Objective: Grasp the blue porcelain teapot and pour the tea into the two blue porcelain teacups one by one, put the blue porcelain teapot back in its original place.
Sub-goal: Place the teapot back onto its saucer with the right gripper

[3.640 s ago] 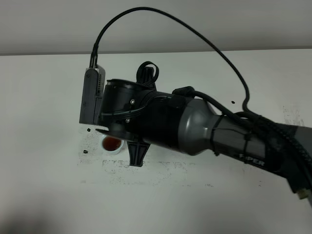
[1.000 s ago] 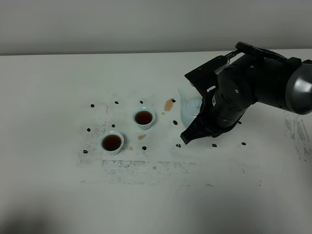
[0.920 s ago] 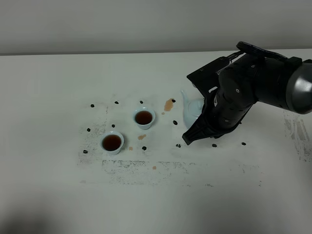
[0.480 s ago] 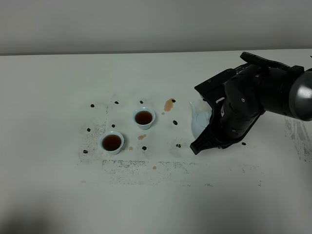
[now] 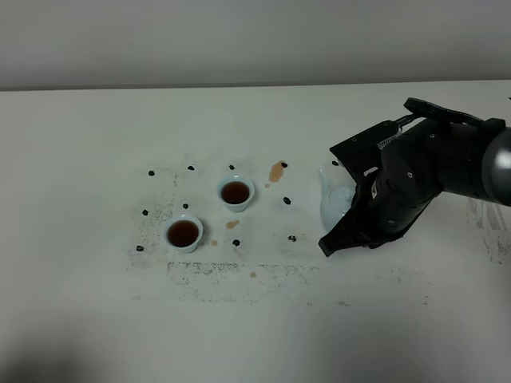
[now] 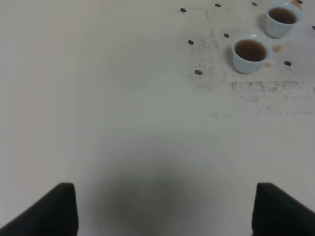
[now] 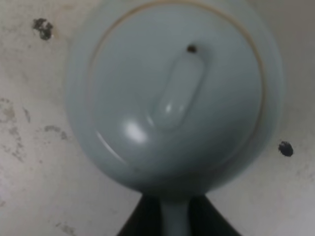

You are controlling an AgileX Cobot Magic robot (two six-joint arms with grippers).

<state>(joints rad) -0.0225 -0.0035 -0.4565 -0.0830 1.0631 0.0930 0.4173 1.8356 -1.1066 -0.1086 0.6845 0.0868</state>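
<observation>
1. Exterior high view: the right gripper carries the blue porcelain teapot low over the table, right of the two blue porcelain teacups, both showing dark tea.
2. Right wrist view: jaws clamped tight on the pot's handle, lid directly below the camera; whether the base touches down is hard to tell.
3. Left gripper: only two dark tips show, set wide apart, holding nothing.
4. Risk: letting go before the pot is seated could tip it, adding to the tea splash.
5. Room: open tabletop all around, cups well apart, table edges distant.
</observation>
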